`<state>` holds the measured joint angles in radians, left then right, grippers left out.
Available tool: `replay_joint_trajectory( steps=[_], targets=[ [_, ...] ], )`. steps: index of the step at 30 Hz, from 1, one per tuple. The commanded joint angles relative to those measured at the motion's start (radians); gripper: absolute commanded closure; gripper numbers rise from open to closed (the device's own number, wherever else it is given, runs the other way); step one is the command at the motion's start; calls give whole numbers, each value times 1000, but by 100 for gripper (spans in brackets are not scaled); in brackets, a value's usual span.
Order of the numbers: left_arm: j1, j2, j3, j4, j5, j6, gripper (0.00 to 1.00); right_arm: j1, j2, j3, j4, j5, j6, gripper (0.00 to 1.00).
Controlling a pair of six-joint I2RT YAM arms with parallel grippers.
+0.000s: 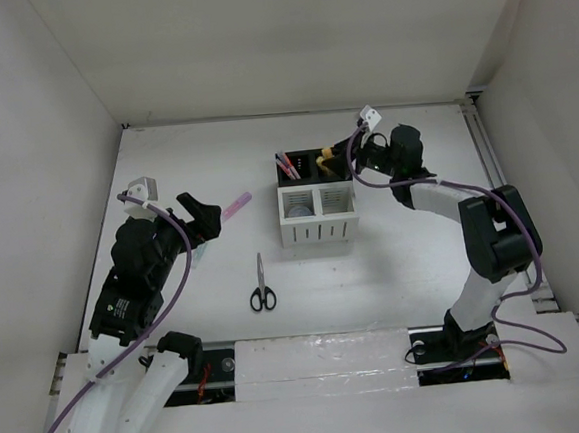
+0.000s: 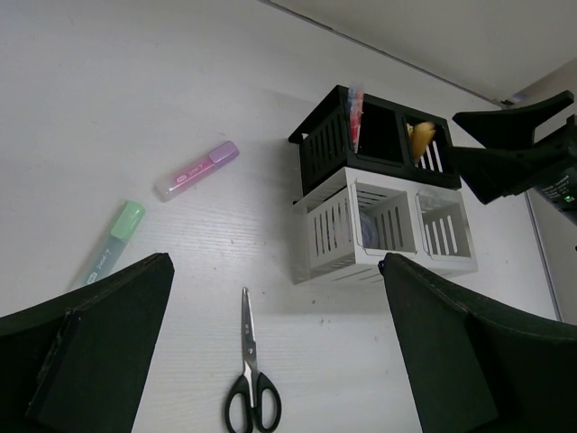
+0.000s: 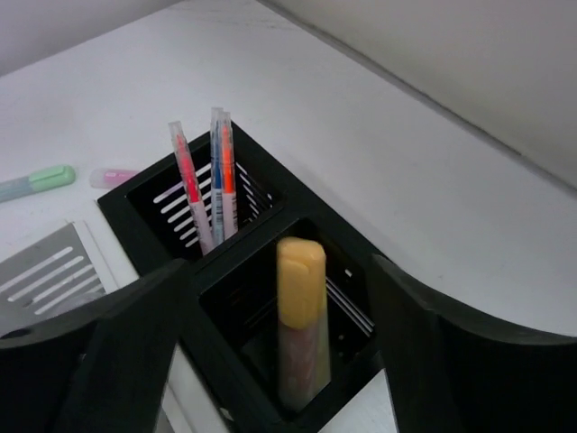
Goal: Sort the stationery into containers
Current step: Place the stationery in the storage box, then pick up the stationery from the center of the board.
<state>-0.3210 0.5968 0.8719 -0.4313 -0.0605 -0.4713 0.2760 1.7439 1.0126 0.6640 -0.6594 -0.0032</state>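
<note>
My left gripper (image 2: 275, 266) hangs above the white tabletop (image 2: 135, 81), its two black fingers (image 2: 99, 352) spread wide with nothing between them. Below it lie the black-handled scissors (image 2: 251, 379), blades shut and pointing away from my base. Off to the left, a stubby pink highlighter (image 2: 196, 170) and a stubby pale green highlighter (image 2: 110, 248) lie flat on the tabletop, near each other but not touching, both still outside the containers.

The containers stand in the middle of the tabletop: a black slotted organizer box with two square compartments (image 1: 314, 164) on the far side, joined to a white slotted box of the same kind (image 1: 318, 219) on the near side. In the left compartment of the white box something greyish-blue shows, but I cannot tell what it is.

My right gripper (image 3: 279, 269) hovers over the right compartment of the black box, its fingers (image 3: 469, 352) held apart, one on each side of the opening. A yellow-capped highlighter (image 3: 300, 316) stands cap-up in that compartment, between my fingers but touched by neither. In the left black compartment three thin pens lean together: a red pen (image 3: 189, 189), a blue pen (image 3: 216, 171) and an orange pen (image 3: 228, 180).
</note>
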Motion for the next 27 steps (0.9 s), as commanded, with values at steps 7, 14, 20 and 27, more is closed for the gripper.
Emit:
replay_joint_trajectory(
  steps=[7, 14, 20, 27],
  targets=[
    [-4, -8, 15, 35, -28, 5, 0, 83, -181, -31, 0, 141, -21, 0],
    [-4, 72, 36, -26, -127, -38, 0, 357, -319, 151, -386, 862, -54, 0],
    [-4, 199, 59, -70, -179, -85, 0, 414, -461, 143, -540, 1060, 55, 0],
    [130, 574, 185, -172, -213, -57, 0, 414, -677, 53, -644, 861, 78, 0]
  ],
)
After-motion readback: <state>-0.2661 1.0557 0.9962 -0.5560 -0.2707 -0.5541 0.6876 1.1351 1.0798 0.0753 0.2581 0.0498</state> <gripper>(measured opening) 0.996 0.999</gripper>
